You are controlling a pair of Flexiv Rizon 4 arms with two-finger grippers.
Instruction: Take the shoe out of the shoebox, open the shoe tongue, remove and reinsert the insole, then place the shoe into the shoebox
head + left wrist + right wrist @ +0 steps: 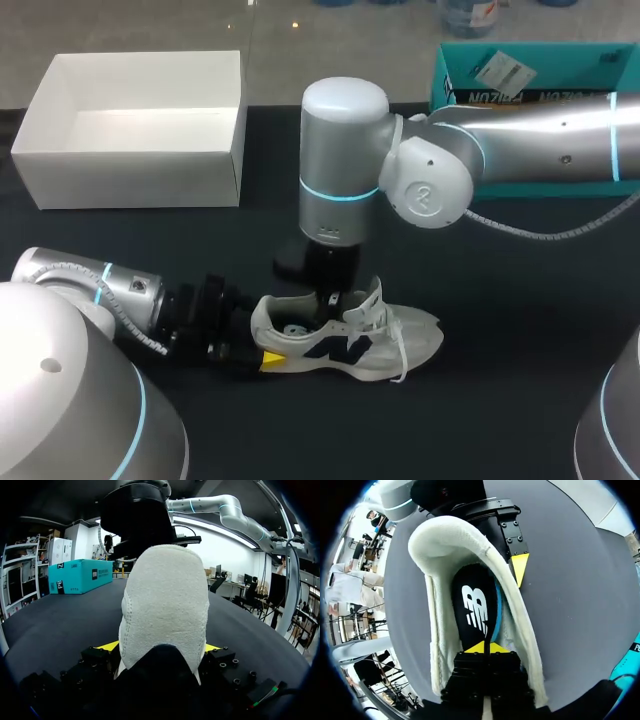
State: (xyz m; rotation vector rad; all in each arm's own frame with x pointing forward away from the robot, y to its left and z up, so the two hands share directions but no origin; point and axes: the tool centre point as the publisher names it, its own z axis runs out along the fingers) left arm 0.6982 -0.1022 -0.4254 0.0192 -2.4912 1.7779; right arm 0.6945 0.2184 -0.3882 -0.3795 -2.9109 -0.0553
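**Shoe out of box, lying on table; both grippers at it**

- The shoe (350, 345), white with a dark side logo, lies lower centre of the head view. It rests on its sole on the dark table (500, 400), toe toward the right and laces loose.
- The insole (475, 610), black with a white logo, sits inside the shoe. A blue edge shows along one side of it.
- The left gripper (268, 352) comes in from the lower left and is clamped on the heel. In its wrist view one yellow tip shows on each side of the heel (165, 605), both against it.
- The right gripper (485, 647) reaches down from above into the shoe opening. Its yellow tips are pressed together and pinching the edge of the insole.
- The shoebox (130, 175), white and open, stands upper left, well apart from the shoe.
- A teal box (530, 70) stands upper right.
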